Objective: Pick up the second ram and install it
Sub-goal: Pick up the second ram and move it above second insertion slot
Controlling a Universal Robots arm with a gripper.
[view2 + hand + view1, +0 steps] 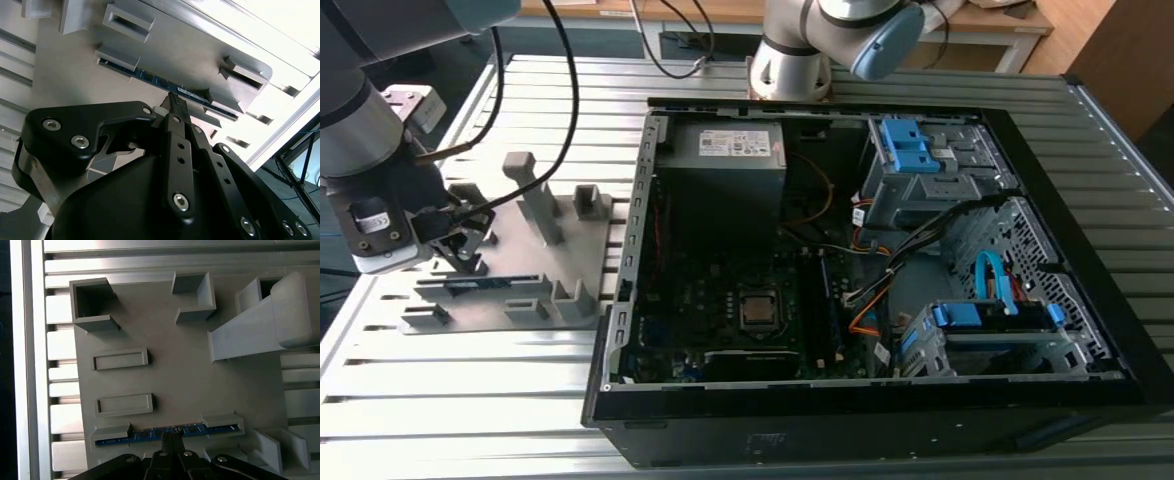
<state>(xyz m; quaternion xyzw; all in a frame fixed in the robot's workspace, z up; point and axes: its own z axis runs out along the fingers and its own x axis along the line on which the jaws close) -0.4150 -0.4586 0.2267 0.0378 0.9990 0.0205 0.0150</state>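
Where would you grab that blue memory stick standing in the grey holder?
Grip the memory stick at the middle of its upper edge, coming from above the holder tray. It stands on edge, both ends in slotted blocks, leaving only that span free.

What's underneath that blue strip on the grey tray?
The ram stick rests on the grey holder tray. Both its ends are hidden inside slotted blocks; the stick covers whatever lies directly beneath.

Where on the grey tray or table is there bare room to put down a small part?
Free: mid tray, between low frames and tall block; table slats beside the case. Crowded: the ram at the gripper.
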